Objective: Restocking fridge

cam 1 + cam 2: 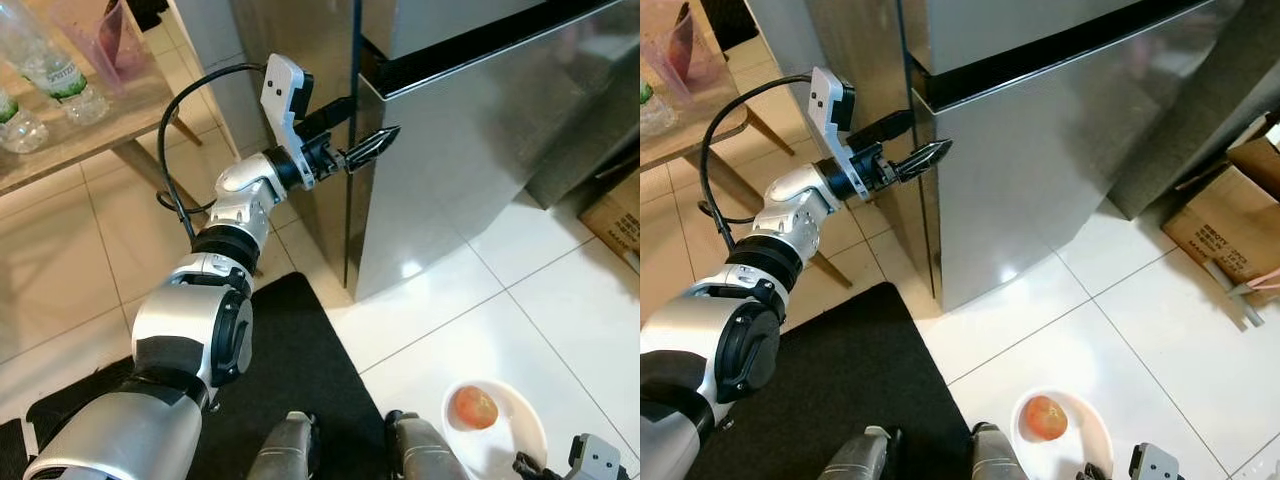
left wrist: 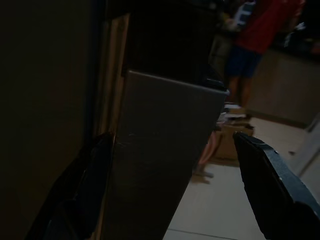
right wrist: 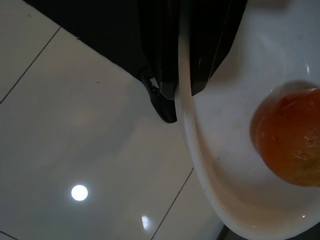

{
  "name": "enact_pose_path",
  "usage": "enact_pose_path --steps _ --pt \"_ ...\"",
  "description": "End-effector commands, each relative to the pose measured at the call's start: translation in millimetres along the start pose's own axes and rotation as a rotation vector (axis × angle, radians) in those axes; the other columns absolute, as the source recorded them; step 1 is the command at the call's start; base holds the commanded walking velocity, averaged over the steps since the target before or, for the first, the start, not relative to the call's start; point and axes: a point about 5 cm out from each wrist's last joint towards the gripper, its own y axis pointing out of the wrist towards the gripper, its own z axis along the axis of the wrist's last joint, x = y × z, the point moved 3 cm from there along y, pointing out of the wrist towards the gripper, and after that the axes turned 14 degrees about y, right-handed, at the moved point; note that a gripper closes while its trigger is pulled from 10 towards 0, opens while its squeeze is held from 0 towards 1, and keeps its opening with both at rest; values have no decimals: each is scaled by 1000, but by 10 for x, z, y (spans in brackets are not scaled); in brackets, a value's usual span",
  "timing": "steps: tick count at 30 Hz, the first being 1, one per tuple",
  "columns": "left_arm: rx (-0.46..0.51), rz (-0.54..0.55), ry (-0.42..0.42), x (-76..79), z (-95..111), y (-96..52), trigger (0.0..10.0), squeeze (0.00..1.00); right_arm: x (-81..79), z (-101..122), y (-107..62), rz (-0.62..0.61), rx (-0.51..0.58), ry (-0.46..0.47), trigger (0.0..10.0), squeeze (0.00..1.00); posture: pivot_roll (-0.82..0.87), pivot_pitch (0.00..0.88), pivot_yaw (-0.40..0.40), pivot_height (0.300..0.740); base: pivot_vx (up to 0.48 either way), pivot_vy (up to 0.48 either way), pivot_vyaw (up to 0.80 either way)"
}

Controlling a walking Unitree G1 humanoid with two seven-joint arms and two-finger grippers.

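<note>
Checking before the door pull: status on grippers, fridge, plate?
Left gripper at the lower stainless-steel fridge door edge, fingers straddling it. Right gripper shut on white plate rim, orange-red fruit aboard. Door closed.

1 steel fridge (image 1: 480, 130). 1 white plate (image 1: 520, 445) w/ 1 orange fruit (image 1: 475, 407). 2 plastic bottles (image 1: 55, 65) on 1 wooden table (image 1: 90, 135). 1 cardboard box (image 1: 1225, 225). 1 black mat (image 1: 300, 390).

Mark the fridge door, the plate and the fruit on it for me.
fridge door (image 1: 1040, 170), right eye view, middle of the steel front panel.
plate (image 3: 200, 165), right wrist view, white rim below the black fingers.
fruit (image 1: 475, 407), left eye view, centre of its orange skin.
</note>
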Motion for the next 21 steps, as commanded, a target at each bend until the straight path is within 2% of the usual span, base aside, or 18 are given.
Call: enact_pose_path --steps 1,2,3,4,6,8,12,15,17,21 --pt "33 -293 -11 435 -30 248 10000 0 100 -580 -218 -30 -210 18 10000 0 -151 360 78 740 0 0 0" --pt "46 -351 -11 505 -16 268 10000 0 97 -577 -214 -30 -208 19 10000 0 -150 357 78 740 0 0 0" --pt "46 -351 -11 505 -16 268 10000 0 97 -577 -214 -30 -208 19 10000 0 -150 357 78 740 0 0 0" --pt "58 -395 -10 560 -3 282 10000 0 94 -575 -212 -30 -207 20 10000 0 -149 356 79 740 0 0 0" --pt "58 -395 -10 560 -3 282 10000 0 94 -575 -212 -30 -207 20 10000 0 -149 356 79 740 0 0 0" --pt "77 -470 -8 667 12 306 10000 0 85 -574 -205 -29 -206 21 10000 0 -146 350 83 740 0 0 0" --pt "84 -493 -6 719 8 319 10000 0 71 -573 -194 -28 -205 22 10000 0 -145 345 87 740 0 0 0" --pt "73 -397 68 673 17 393 10000 0 54 -570 -180 -27 -203 25 10000 0 -145 336 92 740 0 0 0" --pt "113 -293 102 559 192 513 10000 0 23 -557 -150 -25 -201 28 10000 0 -141 320 92 740 0 0 0" --pt "145 -248 106 457 369 567 10000 0 -37 -528 -94 -20 -192 34 10000 0 -140 292 101 740 0 0 0"
